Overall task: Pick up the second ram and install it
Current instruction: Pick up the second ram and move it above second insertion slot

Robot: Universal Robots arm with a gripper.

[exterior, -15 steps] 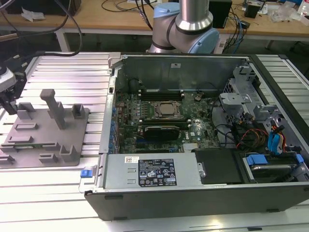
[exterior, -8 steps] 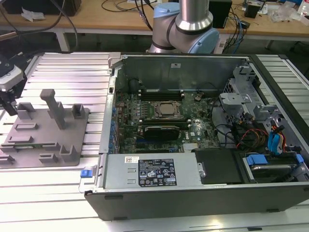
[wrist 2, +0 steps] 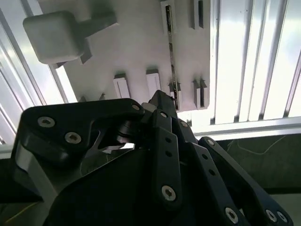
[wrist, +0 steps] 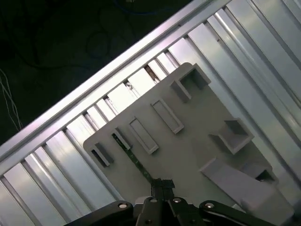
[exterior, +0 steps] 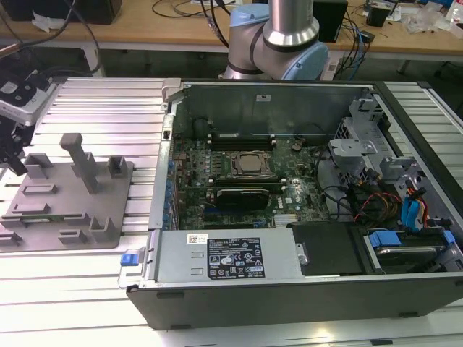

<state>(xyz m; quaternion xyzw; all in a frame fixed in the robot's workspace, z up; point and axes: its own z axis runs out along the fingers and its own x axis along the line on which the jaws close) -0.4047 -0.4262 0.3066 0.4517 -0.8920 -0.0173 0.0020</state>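
Finds the second ram (wrist: 134, 157) on edge in the grey fixture plate (wrist: 197, 155), long axis running from plate's rim to the gripper (wrist: 161, 182); gripper is closed. Rests plate on ribbed aluminium desk (wrist: 254, 42).

The second ram (wrist: 134, 159) is coloured green, the fixture plate (wrist: 188, 141) pale grey, the ribbed table (wrist: 263, 56) silver, the gripper (wrist: 160, 184) black.

Fixture plate (exterior: 69, 210) sitting beside computer case (exterior: 289, 289) on table (exterior: 108, 108)
The second ram (wrist: 134, 157) is lying on the plate, the gripper (wrist: 160, 181) hanging over one end.
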